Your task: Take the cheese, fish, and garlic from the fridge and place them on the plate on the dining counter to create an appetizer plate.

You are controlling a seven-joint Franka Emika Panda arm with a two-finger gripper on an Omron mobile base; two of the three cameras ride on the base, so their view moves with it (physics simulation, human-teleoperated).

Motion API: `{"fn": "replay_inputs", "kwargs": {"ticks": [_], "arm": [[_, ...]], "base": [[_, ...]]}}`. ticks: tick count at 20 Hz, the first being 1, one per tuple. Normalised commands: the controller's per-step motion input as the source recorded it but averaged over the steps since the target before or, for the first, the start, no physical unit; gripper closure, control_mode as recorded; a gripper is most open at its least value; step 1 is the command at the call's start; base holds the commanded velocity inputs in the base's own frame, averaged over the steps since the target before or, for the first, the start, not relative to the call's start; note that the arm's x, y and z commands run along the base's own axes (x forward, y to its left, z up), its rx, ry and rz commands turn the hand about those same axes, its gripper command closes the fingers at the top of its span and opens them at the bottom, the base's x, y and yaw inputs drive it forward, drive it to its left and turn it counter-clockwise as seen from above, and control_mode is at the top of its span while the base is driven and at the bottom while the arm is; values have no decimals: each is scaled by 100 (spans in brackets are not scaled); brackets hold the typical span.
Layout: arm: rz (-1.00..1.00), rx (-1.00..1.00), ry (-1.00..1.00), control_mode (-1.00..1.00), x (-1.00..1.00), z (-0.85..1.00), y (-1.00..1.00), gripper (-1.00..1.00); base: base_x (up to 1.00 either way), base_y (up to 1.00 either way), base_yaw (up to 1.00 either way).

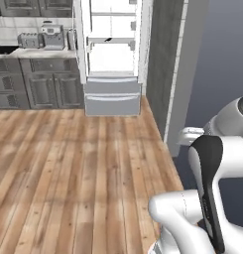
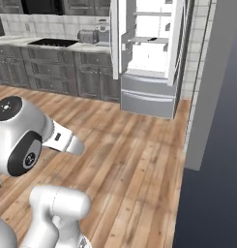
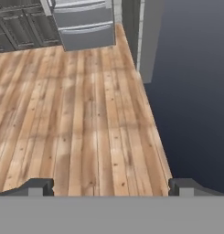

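The jaws stand fully apart and hold nothing; in the hand view the two dark fingertips rise at the near edge, with bare wooden floor between and beyond them. The jaws point forward and down over that floor toward the far wall.

The fridge lies straight ahead and well apart from the jaws, at the far end of the floor. Its doors are open, the lit shelves show, and the two wide bottom drawers are shut. A small dark sliver on a middle shelf is probably the fish; it appears to lie roughly along the shelf, left to right, but it is too small to confirm. Cheese and garlic cannot be made out at this range.

To the left of the fridge stand grey cabinets; to its right, a grey wall panel.

Judgement: the governing relation is distance. The base must close on the fridge before any reach is possible.
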Motion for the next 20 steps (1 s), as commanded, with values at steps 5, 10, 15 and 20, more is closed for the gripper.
{"fn": "replay_inputs", "kwargs": {"ticks": [5, 10, 15, 20], "arm": [[0, 0, 0, 100, 0, 0, 0, -100], [0, 0, 0, 100, 0, 0, 0, -100], [0, 0, 0, 100, 0, 0, 0, -100], [0, 0, 0, 100, 0, 0, 0, -100]], "base": [[100, -4, 1], [100, 0, 0], [100, -2, 0], [100, 0, 0]]}}
